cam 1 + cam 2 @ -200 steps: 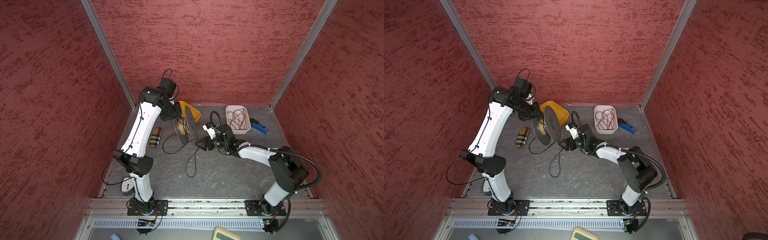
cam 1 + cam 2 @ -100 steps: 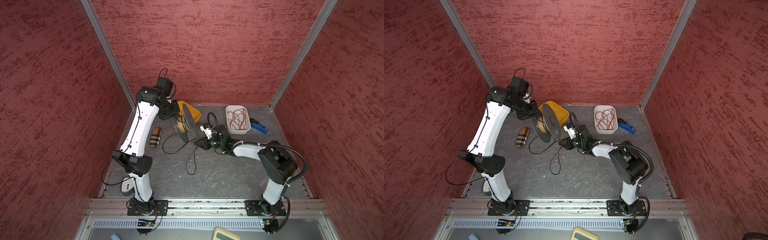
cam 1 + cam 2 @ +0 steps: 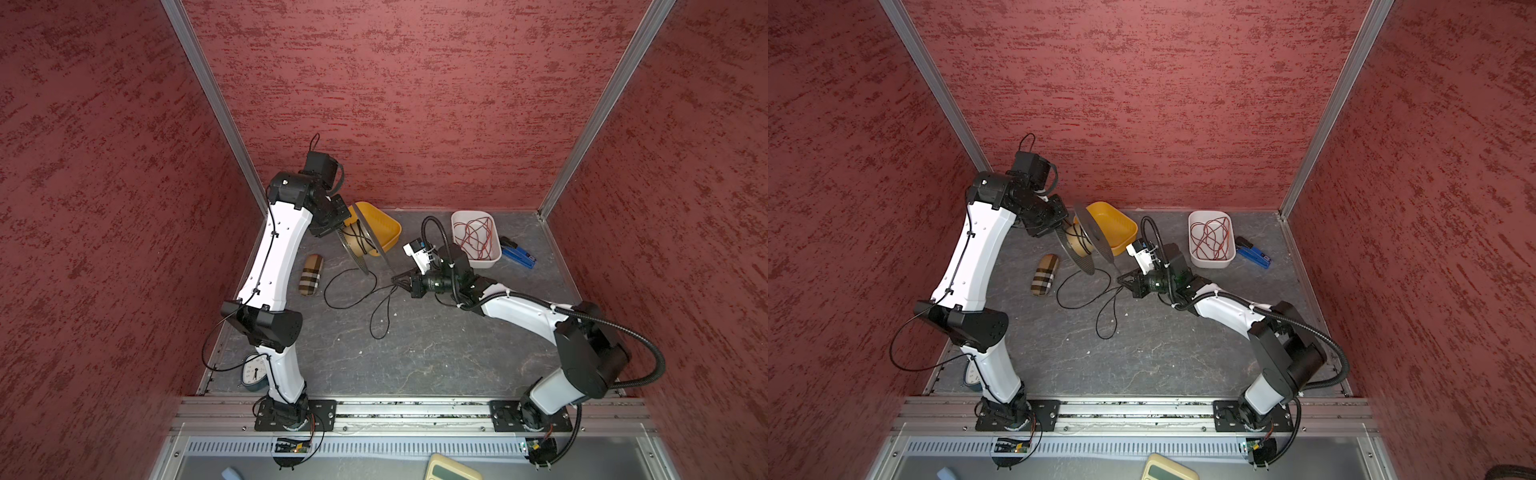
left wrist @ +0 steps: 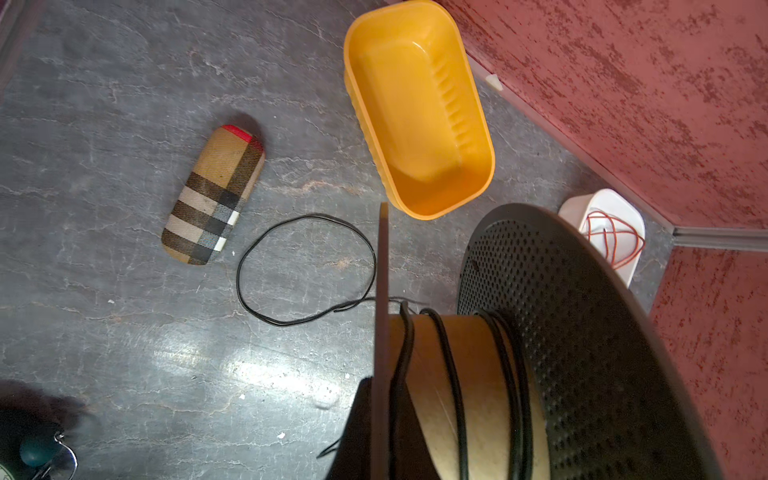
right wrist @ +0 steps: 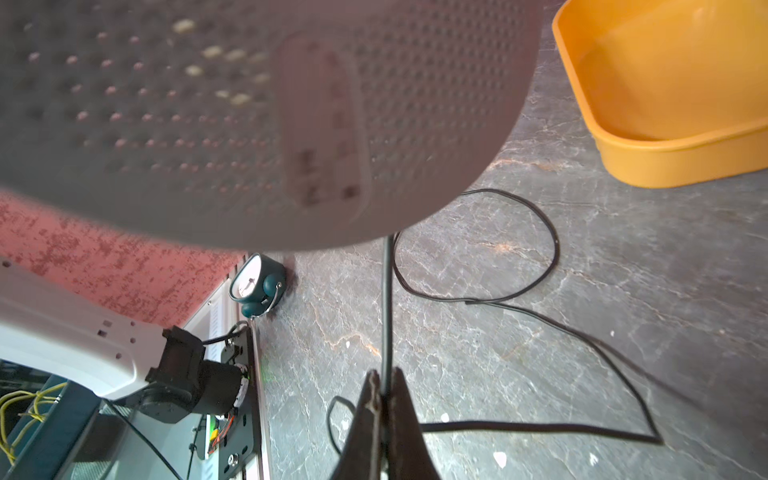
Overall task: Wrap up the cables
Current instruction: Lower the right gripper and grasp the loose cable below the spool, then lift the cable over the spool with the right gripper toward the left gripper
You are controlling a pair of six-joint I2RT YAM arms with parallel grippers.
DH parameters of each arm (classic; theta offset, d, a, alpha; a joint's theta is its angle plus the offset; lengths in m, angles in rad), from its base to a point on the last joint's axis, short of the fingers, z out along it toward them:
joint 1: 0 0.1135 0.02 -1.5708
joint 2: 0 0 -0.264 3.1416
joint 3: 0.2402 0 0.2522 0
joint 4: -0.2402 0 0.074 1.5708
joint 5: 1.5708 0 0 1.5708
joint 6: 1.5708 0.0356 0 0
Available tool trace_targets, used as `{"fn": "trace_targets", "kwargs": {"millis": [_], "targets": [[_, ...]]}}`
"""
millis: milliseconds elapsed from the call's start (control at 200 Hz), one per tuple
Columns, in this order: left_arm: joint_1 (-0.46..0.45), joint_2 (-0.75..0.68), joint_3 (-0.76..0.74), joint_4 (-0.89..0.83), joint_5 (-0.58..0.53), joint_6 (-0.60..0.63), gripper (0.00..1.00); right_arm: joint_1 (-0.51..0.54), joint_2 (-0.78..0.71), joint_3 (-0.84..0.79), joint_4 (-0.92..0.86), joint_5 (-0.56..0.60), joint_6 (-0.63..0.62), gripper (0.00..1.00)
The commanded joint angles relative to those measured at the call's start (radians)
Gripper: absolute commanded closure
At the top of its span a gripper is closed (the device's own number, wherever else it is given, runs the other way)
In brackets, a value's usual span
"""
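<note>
Cable (image 5: 387, 311) turns wrap the spool (image 4: 582, 332), whose flange the left gripper (image 4: 374, 399) clasps. The rest loops on the grey marbled tabletop (image 3: 415, 353) beneath the spool, pinched by the right gripper (image 5: 382, 386). Beside the spool sits a yellow tub (image 4: 482, 137). Beyond the spool, a white tray (image 3: 496, 261) holds red-brown wires (image 3: 473, 237). Red textured walls (image 3: 415, 104) enclose all.

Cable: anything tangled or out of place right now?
Slack cable lies in loose loops on the table, crossing itself near the right tool, which is shut on it. Turns on the spool sit spaced apart, not packed.
</note>
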Motion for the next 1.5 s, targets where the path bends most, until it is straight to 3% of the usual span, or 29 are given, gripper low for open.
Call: {"fn": "trace_targets", "kwargs": {"millis": [0,135,306,586,696,902,1117,1398,1493], "targets": [[-0.003,-0.041,0.003,0.057,-0.1,-0.085,1.0,0.044,-0.047,0.04,-0.125,0.058,-0.107,1.0],[-0.023,-0.015,0.032,0.005,-0.189,-0.139,1.0,0.108,-0.08,0.091,-0.232,0.144,-0.182,1.0],[-0.062,0.032,0.072,-0.096,-0.313,-0.178,1.0,0.208,-0.14,0.141,-0.305,0.394,-0.289,1.0],[-0.102,0.071,0.067,-0.154,-0.345,-0.164,1.0,0.296,-0.178,0.186,-0.266,0.8,-0.394,1.0],[-0.112,0.083,0.067,-0.162,-0.329,-0.126,1.0,0.302,-0.191,0.178,-0.206,0.906,-0.413,1.0],[-0.123,0.1,0.059,-0.118,-0.189,-0.007,1.0,0.302,-0.177,0.182,-0.101,0.96,-0.511,0.99],[-0.101,0.115,0.065,-0.115,-0.054,0.033,1.0,0.302,-0.185,0.15,0.008,1.049,-0.598,0.91],[-0.087,0.115,0.063,-0.128,-0.018,0.047,1.0,0.299,-0.191,0.118,0.015,1.054,-0.589,0.89],[-0.087,0.116,0.063,-0.134,-0.012,0.062,1.0,0.298,-0.197,0.107,0.025,1.072,-0.6,0.81]]}}
